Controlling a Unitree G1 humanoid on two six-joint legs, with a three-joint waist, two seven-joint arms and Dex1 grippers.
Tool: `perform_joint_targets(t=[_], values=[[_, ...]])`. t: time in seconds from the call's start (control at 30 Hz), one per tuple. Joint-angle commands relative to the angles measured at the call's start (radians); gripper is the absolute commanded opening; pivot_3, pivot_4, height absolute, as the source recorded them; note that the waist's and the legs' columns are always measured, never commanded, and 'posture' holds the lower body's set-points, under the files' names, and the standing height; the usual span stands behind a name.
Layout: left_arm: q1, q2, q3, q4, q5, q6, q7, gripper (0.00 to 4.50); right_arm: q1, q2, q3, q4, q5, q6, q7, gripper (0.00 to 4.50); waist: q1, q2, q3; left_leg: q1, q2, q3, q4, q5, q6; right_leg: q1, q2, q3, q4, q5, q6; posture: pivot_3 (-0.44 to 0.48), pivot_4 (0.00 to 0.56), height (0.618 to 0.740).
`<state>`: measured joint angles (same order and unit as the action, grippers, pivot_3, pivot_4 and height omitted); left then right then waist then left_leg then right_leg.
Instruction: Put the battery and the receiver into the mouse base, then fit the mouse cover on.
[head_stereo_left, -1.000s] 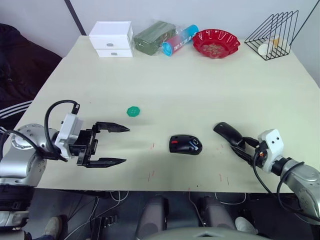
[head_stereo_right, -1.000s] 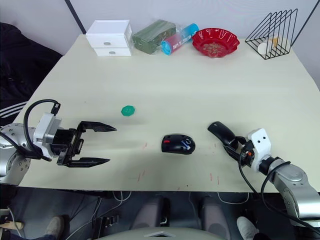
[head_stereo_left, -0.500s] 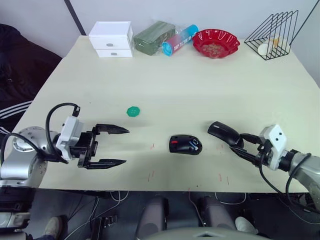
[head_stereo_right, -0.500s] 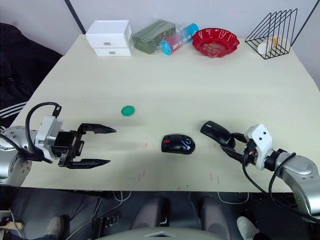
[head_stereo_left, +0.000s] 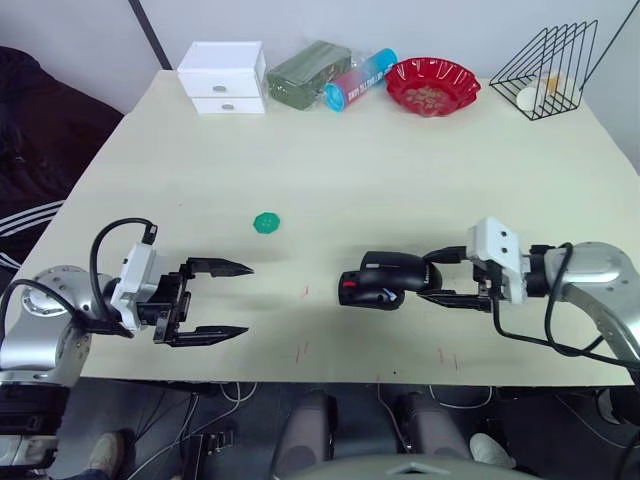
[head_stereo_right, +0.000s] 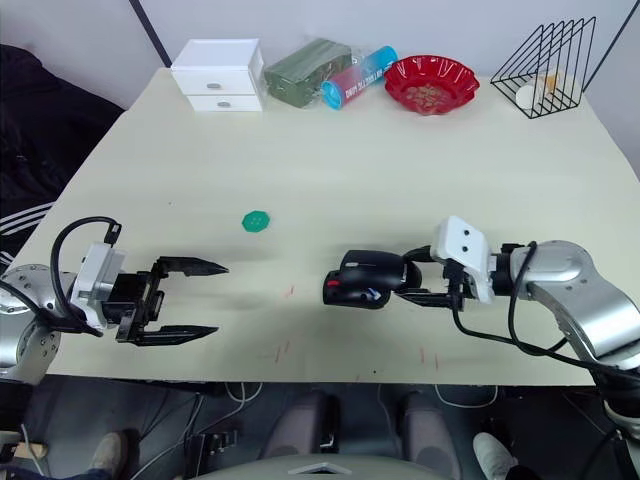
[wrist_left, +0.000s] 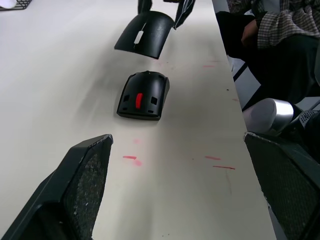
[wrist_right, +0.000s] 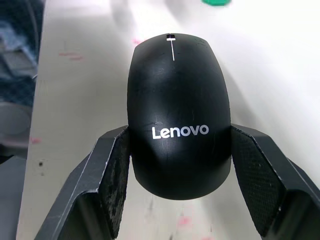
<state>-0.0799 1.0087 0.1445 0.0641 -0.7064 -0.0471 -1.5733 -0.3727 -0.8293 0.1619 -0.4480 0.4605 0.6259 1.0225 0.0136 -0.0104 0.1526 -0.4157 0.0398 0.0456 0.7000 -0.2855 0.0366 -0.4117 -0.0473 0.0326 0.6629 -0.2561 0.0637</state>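
My right gripper (head_stereo_left: 430, 283) reaches leftward from the right side, its two black fingers clamped on the glossy black curved mouse cover (head_stereo_left: 393, 270). My left gripper (head_stereo_left: 225, 300) sits near-left, fingers spread wide, holding nothing.

The mouse cover (wrist_right: 178, 120) looks like smooth black plastic — faintly glossy (fine scuffs catch the light); the table (head_stereo_left: 400, 180) is matt, pale, red-flecked.

mouse base (head_stereo_left: 365, 291): 1 | mouse cover (head_stereo_left: 395, 270): 1 | green disc (head_stereo_left: 266, 223): 1 | white drawer box (head_stereo_left: 223, 78): 1 | green packet (head_stereo_left: 308, 72): 1 | blue-capped tube (head_stereo_left: 359, 80): 1 | red bowl (head_stereo_left: 432, 86): 1 | wire rack (head_stereo_left: 545, 60): 1 | hands: 2, left hand (head_stereo_left: 232, 300), right hand (head_stereo_left: 440, 276)
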Motion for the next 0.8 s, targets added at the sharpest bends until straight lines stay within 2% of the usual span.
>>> perform_joint_targets(t=[0.03, 0.13, 0.33, 0.8], values=[[0.003, 0.004, 0.038, -0.046, 0.002, 0.017, -0.036, 4.5, -0.085, 0.024, 0.058, 0.013, -0.029, 0.031, 0.004, 2.92, -0.001, 0.0, 0.0, 0.0, 0.0, 0.0, 0.0, 0.0, 0.0, 0.0, 0.0, 0.0, 0.0, 0.0, 0.0, 0.0, 0.15, 0.74], [0.009, 0.002, 0.047, -0.067, 0.004, 0.032, -0.027, 4.5, -0.154, 0.051, 0.123, 0.04, -0.061, 0.063, 0.002, 2.92, -0.003, 0.0, 0.0, 0.0, 0.0, 0.001, 0.0, 0.0, 0.0, 0.0, 0.0, 0.0, 0.0, 0.0, 0.0, 0.0, 0.15, 0.74], [0.016, -0.001, 0.057, -0.106, 0.007, 0.06, -0.011, 4.5, -0.183, 0.059, 0.196, 0.07, -0.119, 0.059, 0.022, 2.92, -0.001, 0.0, 0.0, 0.0, 0.0, 0.001, 0.0, 0.0, 0.0, 0.0, 0.0, 0.0, 0.0, 0.0, 0.0, 0.0, 0.15, 0.74], [0.008, -0.012, 0.076, -0.157, 0.017, 0.12, 0.004, 4.5, -0.212, 0.097, 0.259, 0.102, -0.196, 0.116, 0.01, 2.92, -0.002, 0.0, 0.0, 0.0, 0.0, 0.001, 0.0, 0.0, 0.0, -0.001, 0.0, 0.0, 0.001, 0.0, 0.0, 0.0, 0.15, 0.74]])
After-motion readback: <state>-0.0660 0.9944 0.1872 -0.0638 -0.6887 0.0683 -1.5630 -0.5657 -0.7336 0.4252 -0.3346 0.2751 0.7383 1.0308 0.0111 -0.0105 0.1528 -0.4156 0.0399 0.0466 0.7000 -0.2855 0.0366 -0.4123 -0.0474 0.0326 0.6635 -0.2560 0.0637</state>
